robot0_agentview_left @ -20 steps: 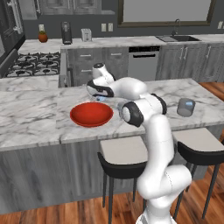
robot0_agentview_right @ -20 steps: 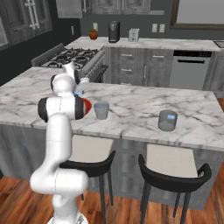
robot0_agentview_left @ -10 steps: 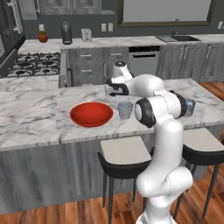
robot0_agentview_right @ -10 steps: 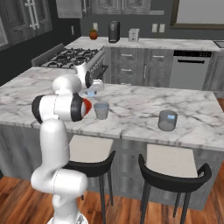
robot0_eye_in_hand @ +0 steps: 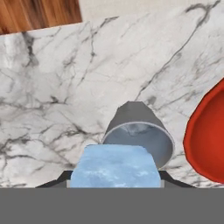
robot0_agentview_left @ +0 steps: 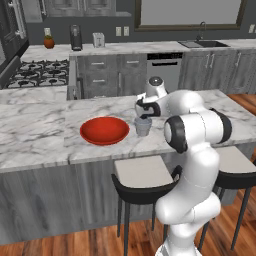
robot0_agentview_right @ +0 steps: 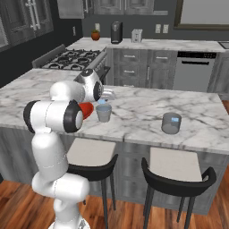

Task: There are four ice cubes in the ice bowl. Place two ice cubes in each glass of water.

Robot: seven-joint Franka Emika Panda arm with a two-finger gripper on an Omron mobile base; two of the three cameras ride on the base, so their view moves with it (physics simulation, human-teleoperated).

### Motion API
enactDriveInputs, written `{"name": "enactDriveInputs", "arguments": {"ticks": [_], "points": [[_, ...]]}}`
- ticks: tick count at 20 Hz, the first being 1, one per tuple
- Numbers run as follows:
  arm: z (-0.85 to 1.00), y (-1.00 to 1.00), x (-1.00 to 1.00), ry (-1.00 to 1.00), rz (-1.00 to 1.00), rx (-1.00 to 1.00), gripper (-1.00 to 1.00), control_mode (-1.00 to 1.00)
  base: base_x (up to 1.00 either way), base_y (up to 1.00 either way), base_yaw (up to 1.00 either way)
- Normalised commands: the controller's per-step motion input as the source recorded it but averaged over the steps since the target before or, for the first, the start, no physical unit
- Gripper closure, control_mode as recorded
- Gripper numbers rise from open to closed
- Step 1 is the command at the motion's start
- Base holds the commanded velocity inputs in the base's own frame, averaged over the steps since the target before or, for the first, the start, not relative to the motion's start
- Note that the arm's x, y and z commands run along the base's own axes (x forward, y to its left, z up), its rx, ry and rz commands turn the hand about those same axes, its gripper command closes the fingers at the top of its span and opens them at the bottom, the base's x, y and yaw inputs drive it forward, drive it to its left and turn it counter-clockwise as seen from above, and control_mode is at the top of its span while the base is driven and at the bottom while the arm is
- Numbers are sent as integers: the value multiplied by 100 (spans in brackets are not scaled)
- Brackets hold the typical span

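An ice cube [robot0_eye_in_hand: 114, 166] is held between the gripper [robot0_eye_in_hand: 114, 181] fingers, above the near glass [robot0_eye_in_hand: 137, 133].
The fingertips are largely cut off by the hand view's lower edge, the cube pinched between them. The red bowl [robot0_agentview_left: 104, 130] is cropped there and half hidden by the arm in the right base view; its contents cannot be made out. The second glass [robot0_agentview_right: 171, 123] is seen well apart on the marble counter [robot0_agentview_right: 134, 112]. No writing is legible.
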Motion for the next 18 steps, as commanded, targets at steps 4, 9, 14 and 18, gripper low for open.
{"name": "enactDriveInputs", "arguments": {"ticks": [4,9,14,18], "points": [[8,-3,-8,0,-2,0,100,-100,0,0,0],[10,0,0,0,0,0,100,-100,0,0,0],[2,1,0,0,0,0,100,-100,0,0,0],[0,14,0,0,0,0,100,-100,0,0,0]]}}
